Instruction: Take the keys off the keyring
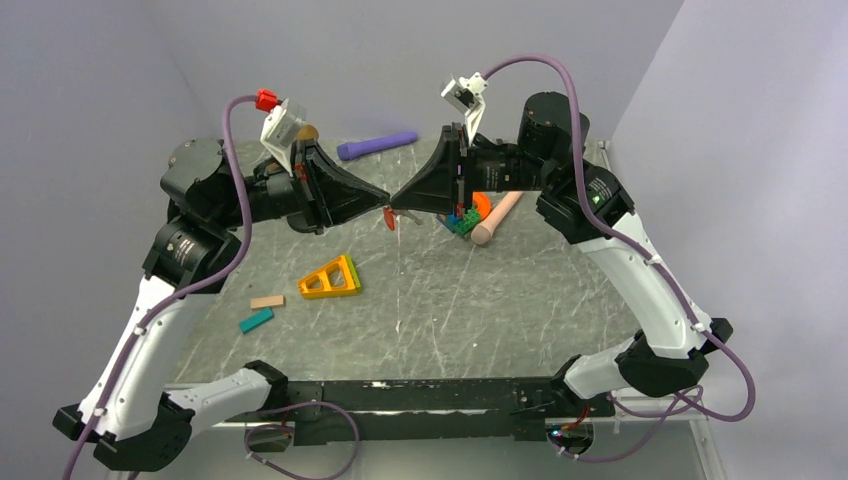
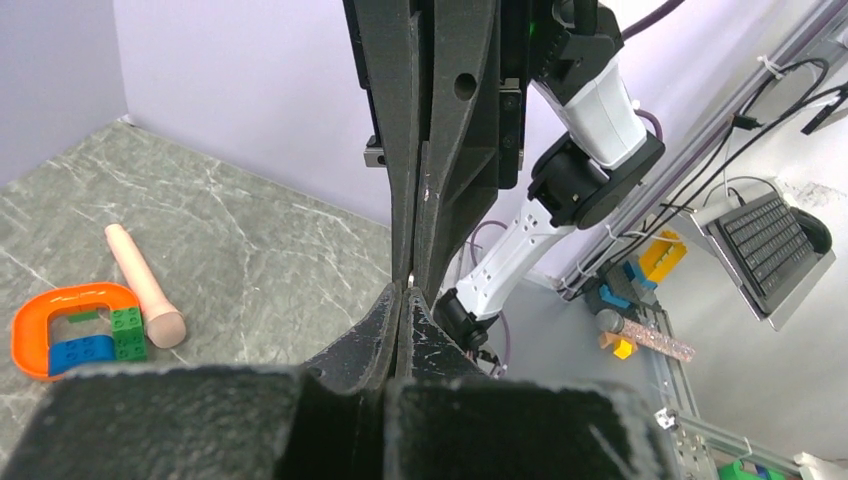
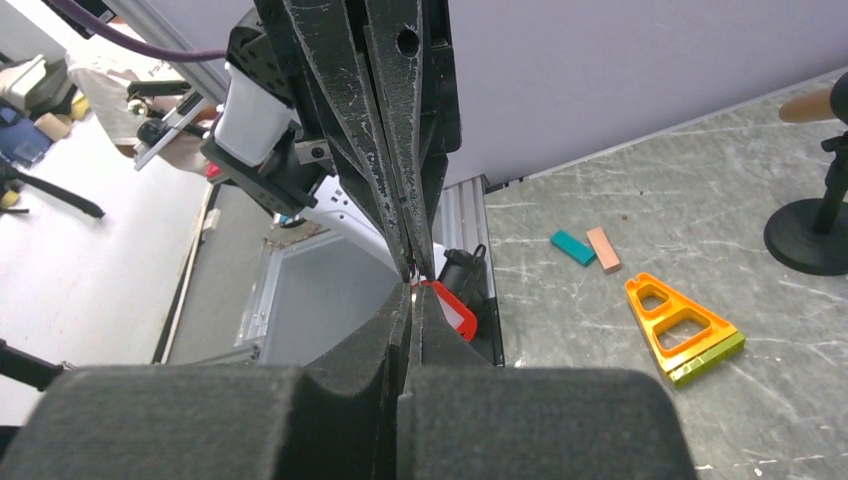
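Hanging at the pinch point: keys (tiny red tab), mid-air above the table, toward 12 o'clock. Tip to tip there, left gripper and right gripper, jaws fully closed on both; can't tell which one grips it. Ring not resolvable, so separation unconfirmed. I'd call it mid-pull. Orange loop lies at its 3 o'clock.

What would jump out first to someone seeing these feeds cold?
The left gripper and right gripper meet tip to tip in mid-air at the far middle, both shut, with a tiny red key dangling at the junction; which one grips it is unclear. Next, the orange triangle lies left of centre, and the orange loop holding blue and green blocks sits under the right arm.
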Controlling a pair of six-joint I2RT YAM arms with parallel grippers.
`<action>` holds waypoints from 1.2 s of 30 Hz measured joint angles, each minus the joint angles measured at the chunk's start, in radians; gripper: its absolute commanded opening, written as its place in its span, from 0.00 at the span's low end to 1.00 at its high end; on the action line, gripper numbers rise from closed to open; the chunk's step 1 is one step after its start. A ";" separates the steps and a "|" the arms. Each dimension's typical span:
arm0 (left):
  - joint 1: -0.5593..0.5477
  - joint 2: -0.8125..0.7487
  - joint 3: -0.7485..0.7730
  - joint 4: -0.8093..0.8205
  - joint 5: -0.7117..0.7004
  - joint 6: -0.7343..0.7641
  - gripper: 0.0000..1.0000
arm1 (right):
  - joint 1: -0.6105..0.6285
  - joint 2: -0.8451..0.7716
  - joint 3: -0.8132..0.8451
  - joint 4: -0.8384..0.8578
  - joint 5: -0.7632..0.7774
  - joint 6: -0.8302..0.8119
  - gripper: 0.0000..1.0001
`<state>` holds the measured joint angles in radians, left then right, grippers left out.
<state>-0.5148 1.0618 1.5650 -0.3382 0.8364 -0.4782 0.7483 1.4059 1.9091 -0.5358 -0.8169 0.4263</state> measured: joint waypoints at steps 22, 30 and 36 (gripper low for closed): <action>0.000 -0.114 -0.112 0.183 -0.293 -0.092 0.00 | 0.026 -0.003 -0.117 0.363 0.128 0.187 0.00; -0.012 -0.138 -0.139 0.212 -0.387 -0.103 0.00 | 0.028 0.011 -0.133 0.439 0.140 0.231 0.00; -0.013 -0.152 -0.154 0.222 -0.417 -0.106 0.45 | 0.033 0.013 -0.154 0.484 0.151 0.249 0.00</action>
<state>-0.5282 0.9096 1.4109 -0.1158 0.4191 -0.5846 0.7815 1.4193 1.7546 -0.0521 -0.6659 0.6750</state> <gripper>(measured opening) 0.110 0.017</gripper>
